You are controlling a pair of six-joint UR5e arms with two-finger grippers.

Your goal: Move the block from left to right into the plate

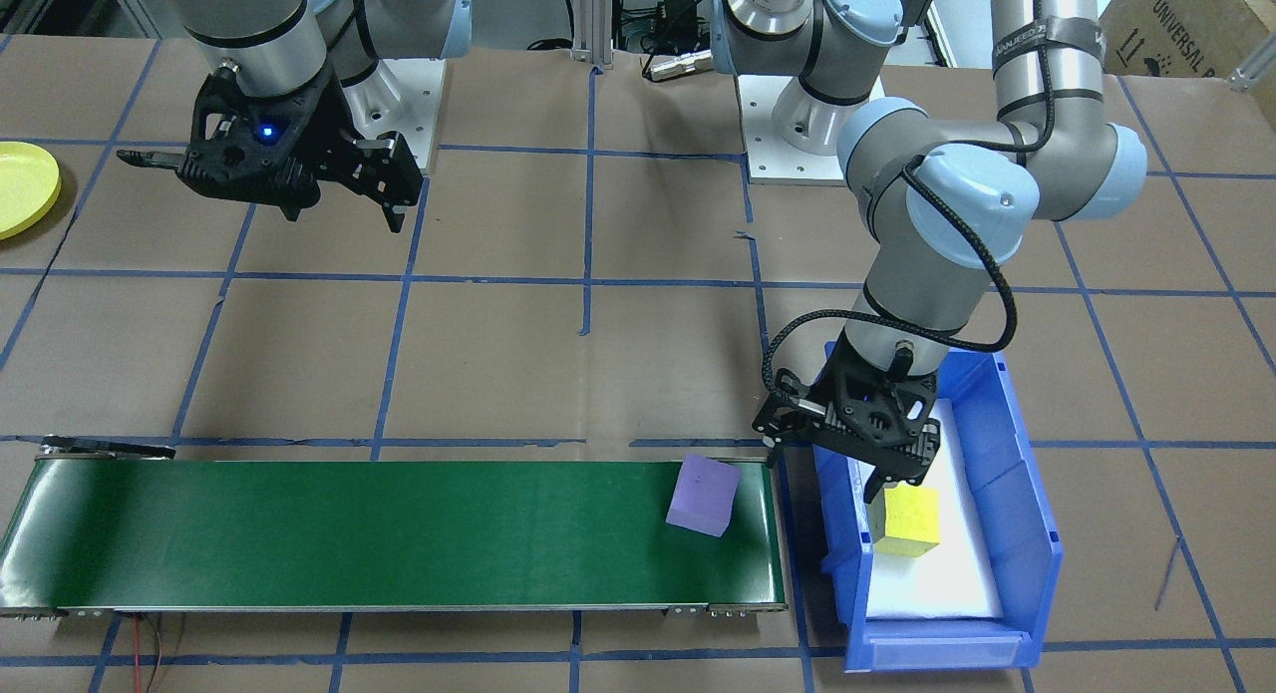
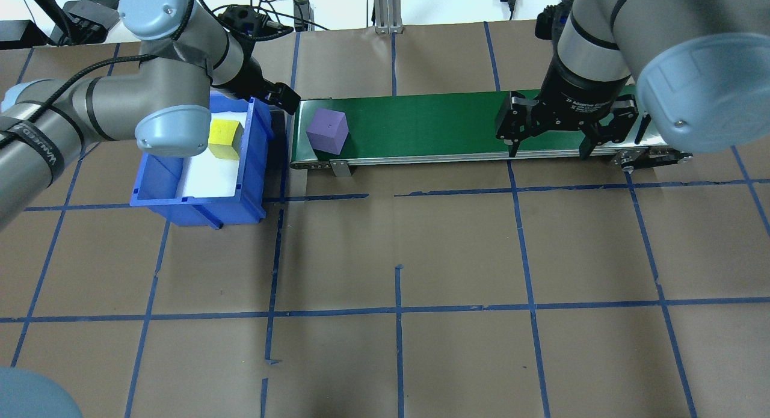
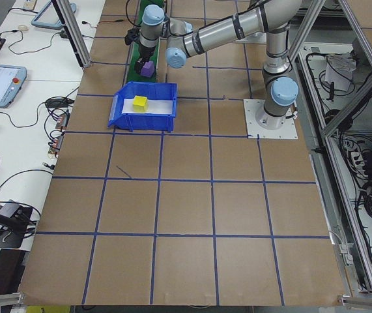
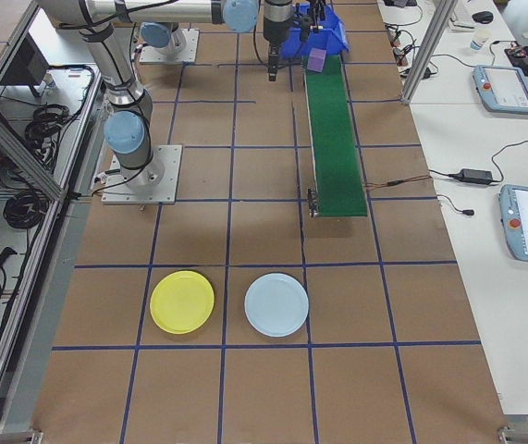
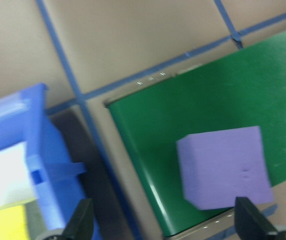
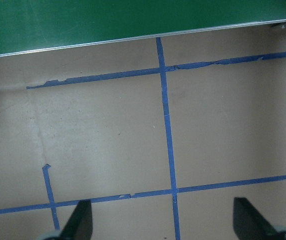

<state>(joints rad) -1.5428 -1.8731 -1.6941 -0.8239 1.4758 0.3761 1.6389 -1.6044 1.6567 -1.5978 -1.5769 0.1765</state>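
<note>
Hovering wide open and empty beside the purple block (image 5: 224, 166) at the green conveyor belt's (image 2: 421, 120) bin end, the left claw (image 5: 163, 225) should clear away; the right claw (image 6: 162, 224), open, waits downstream.

Purple block (image 1: 704, 495) on belt's left end; yellow plate (image 4: 182, 302) far off.

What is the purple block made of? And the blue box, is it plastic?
The purple block looks like soft foam: dull and matte, with tiny dents and slightly rounded edges. The blue box looks like hard plastic: smooth, a bit shiny, with thin moulded walls. I can't be sure of either from pictures alone.
</note>
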